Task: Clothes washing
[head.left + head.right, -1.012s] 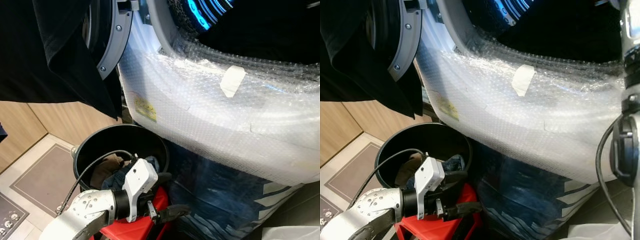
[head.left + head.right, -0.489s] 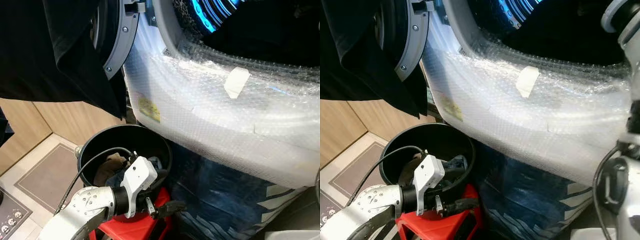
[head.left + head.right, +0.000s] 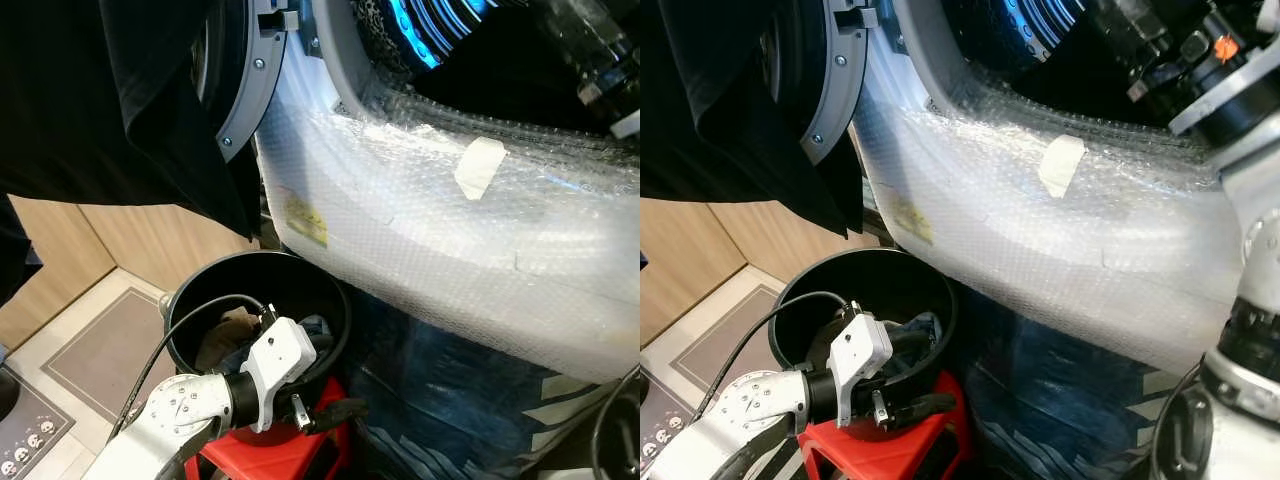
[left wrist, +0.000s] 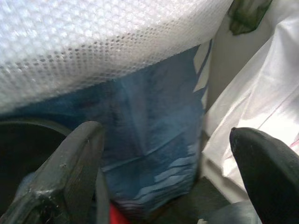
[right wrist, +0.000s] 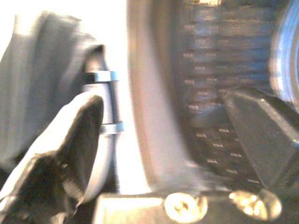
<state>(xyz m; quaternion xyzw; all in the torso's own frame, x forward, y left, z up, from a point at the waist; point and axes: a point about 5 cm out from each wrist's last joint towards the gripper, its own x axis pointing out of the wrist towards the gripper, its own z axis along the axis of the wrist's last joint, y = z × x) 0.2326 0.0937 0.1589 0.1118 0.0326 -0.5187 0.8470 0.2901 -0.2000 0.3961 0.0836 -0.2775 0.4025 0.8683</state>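
A black garment (image 3: 120, 100) is hanging over the open washing machine door (image 3: 248, 95) in the upper left of the frame. More clothes (image 3: 232, 335) are lying in the black bucket (image 3: 330, 300) at lower centre, which is sitting on a red stool (image 3: 910, 445). The left gripper (image 3: 325, 412) is hovering just beside the bucket's rim, its fingers (image 4: 70, 163) spread wide and holding nothing. The right gripper (image 5: 163, 135) is reaching at the drum (image 5: 219, 79) opening in the upper right, its fingers likewise parted and empty. Bubble wrap (image 3: 450, 230) is covering the machine's front, a tape patch (image 3: 479, 166) is sticking to it, and blue sheeting (image 4: 149, 130) is hanging below.
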